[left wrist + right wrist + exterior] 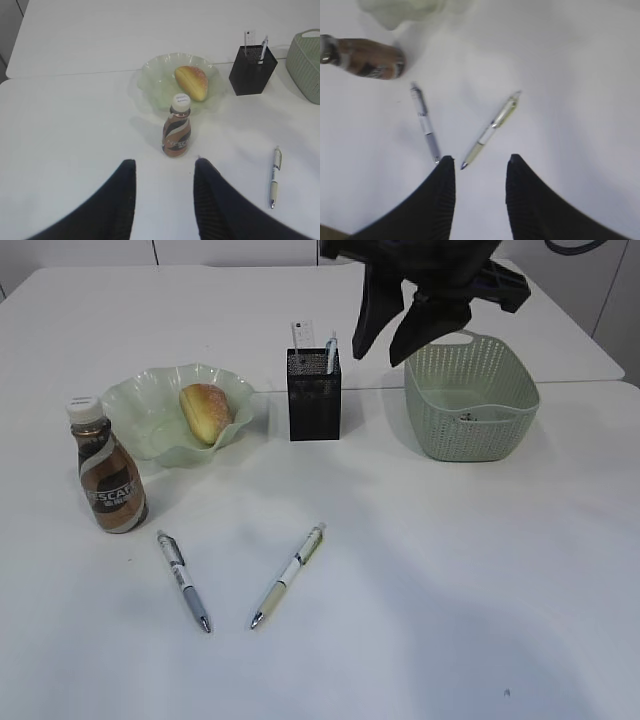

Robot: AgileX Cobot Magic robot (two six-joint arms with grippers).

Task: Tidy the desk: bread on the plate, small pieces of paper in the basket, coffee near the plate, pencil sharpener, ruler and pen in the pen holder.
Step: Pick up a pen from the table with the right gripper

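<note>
pens: two (288, 575) (184, 580) loose mid-worktop, toward front edge | handling: likely light, stiff, slippery; pinch mid-barrel | right gripper (479, 165): part-open, empty | left gripper (165, 167): part-open, empty

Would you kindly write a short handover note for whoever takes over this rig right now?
Left claw: open, empty, above the desk near the coffee.
Right claw: open, empty, raised, looking down on the pens.
Done: bread lies in the plate; coffee stands beside the plate; pen holder already has a ruler and a pen in it; small bits lie in the basket.
Left: the grey pen and the yellowish pen still lie on the desk; both go in the pen holder. The pencil sharpener is not visible.
</note>
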